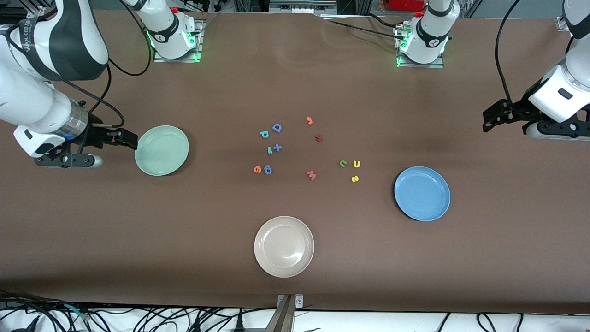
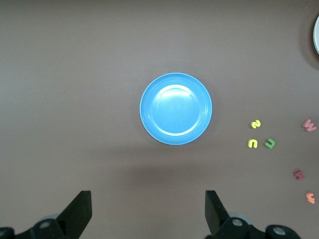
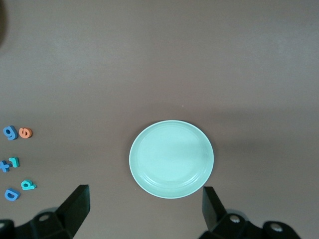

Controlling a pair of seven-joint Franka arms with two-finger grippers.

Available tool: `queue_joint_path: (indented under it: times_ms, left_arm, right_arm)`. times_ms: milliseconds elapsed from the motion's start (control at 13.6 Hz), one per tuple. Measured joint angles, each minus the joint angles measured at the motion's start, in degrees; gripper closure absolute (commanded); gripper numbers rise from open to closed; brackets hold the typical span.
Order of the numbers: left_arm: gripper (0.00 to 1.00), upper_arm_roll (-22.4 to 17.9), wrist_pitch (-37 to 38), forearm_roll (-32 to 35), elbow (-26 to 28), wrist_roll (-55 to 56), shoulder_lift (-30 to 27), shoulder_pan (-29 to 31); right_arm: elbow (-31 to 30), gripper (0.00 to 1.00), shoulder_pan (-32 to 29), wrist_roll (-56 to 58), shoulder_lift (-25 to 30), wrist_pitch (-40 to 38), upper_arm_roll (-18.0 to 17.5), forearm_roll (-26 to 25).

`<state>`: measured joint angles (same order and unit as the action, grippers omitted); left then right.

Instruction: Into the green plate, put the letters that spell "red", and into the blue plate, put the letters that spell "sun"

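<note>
Foam letters [image 1: 276, 128], capital "D" legible

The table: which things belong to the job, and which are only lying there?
Job: orange e, teal r, teal d, green plate; yellow s, yellow u, green n, blue plate.
Lying about: beige plate, blue D, red w.

The whole table [image 1: 295, 286] is taken in from a high camera facing the two arm bases. From the left wrist, the table is looked down on with the blue plate [image 2: 175, 108] centred; that plate [image 1: 422, 193] is shared with the front view. From the right wrist, the green plate [image 3: 171, 158] is centred, also seen in the front view [image 1: 162, 150].
</note>
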<state>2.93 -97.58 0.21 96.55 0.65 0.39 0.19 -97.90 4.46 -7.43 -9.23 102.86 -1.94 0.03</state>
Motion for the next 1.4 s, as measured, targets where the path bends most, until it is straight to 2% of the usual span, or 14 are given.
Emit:
queue_joint_path:
  times_ms: [1400]
  left_arm:
    - [0.0, 0.0, -0.45, 0.0, -0.03, 0.0, 0.0, 0.02]
  right_arm:
    - [0.0, 0.0, -0.13, 0.0, -0.03, -1.65, 0.0, 0.0]
